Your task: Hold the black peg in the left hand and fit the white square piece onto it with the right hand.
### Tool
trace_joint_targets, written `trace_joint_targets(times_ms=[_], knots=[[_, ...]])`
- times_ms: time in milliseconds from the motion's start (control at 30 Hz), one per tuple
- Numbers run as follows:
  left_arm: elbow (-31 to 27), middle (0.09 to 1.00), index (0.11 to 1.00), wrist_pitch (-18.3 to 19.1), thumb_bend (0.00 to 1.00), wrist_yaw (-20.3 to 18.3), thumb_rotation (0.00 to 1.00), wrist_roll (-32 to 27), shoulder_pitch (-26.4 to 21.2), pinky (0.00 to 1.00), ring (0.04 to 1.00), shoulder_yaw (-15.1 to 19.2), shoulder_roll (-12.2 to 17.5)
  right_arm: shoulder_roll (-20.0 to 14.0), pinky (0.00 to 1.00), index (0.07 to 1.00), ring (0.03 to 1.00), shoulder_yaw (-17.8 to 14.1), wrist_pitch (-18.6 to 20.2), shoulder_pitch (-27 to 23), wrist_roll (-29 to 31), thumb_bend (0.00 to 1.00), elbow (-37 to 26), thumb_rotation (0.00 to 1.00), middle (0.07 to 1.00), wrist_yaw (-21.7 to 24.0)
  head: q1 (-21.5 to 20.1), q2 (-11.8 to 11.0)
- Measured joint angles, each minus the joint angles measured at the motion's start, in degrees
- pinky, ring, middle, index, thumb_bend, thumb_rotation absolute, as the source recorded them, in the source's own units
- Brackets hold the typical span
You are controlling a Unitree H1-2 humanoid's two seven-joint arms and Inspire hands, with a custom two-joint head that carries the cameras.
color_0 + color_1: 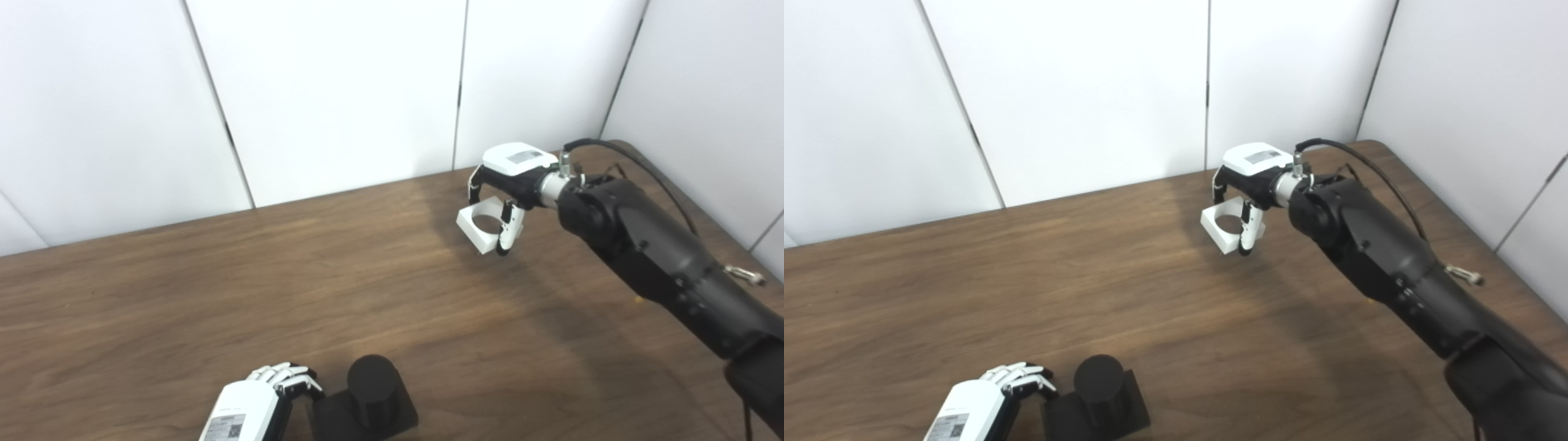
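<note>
The black peg (372, 386), a short upright cylinder on a square black base, stands at the table's near edge. My left hand (263, 401) is right beside it on the left. Its fingers (288, 375) curl onto the base's left edge, and the thumb is hidden. The white square piece (481, 225), with a round hole through it, hangs tilted above the far right of the table. My right hand (505, 184) is shut on it from above, far from the peg.
The brown wooden table (245, 294) runs up to white wall panels at the back and on the right. My black right forearm (661, 257) and its cable cross the table's right side.
</note>
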Motion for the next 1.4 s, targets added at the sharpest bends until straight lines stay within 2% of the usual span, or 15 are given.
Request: trace_joint_targets(times_ms=[100,267,400,667,800,1200,1400], knots=[[-0.08,0.766,0.488,0.34,0.52,-0.38,0.05,0.25,-0.07,0.83,0.820,-0.13,-0.13,0.02,0.88,0.485,0.841,-0.91,0.71,1.48,1.06,0.52,-9.86,0.13,0.765,4.03,0.79,0.79],[-0.07,0.768,0.489,0.87,0.52,-0.38,0.05,0.76,-0.20,0.84,0.825,-0.56,-0.43,0.68,0.90,0.484,0.844,-1.18,3.18,2.80,1.52,0.52,-21.10,0.13,0.765,10.93,1.94,1.15],[-0.08,0.771,0.489,1.35,0.52,-0.40,0.05,1.08,-0.34,0.84,0.831,-0.96,-0.47,3.17,0.87,0.483,0.833,-1.20,4.59,3.34,1.61,0.52,-26.89,0.13,0.757,14.44,2.82,1.24],[-0.14,0.769,0.489,1.94,0.52,-0.38,0.05,1.18,-0.41,0.83,0.824,-1.49,-0.65,8.26,0.84,0.482,0.814,-0.84,4.53,4.41,2.35,0.53,-36.72,0.13,0.741,19.75,3.43,2.03],[-0.15,0.772,0.489,2.06,0.52,-0.42,0.05,1.35,-0.54,0.84,0.827,-1.63,-0.66,10.83,0.86,0.482,0.823,-0.44,4.57,4.38,2.21,0.53,-39.11,0.13,0.746,22.17,3.52,2.29],[-0.58,0.773,0.489,2.90,0.52,-1.72,0.05,2.61,-0.70,0.83,0.831,-1.75,-1.57,16.63,0.89,0.482,0.842,0.92,4.57,4.33,-1.52,0.52,-39.50,0.13,0.748,28.57,4.14,2.99],[-0.64,0.774,0.489,3.01,0.51,-1.85,0.05,3.16,-0.70,0.84,0.832,-1.76,-1.90,19.07,0.88,0.483,0.840,0.93,4.29,5.03,-2.18,0.52,-40.42,0.13,0.744,29.94,4.57,3.26]])
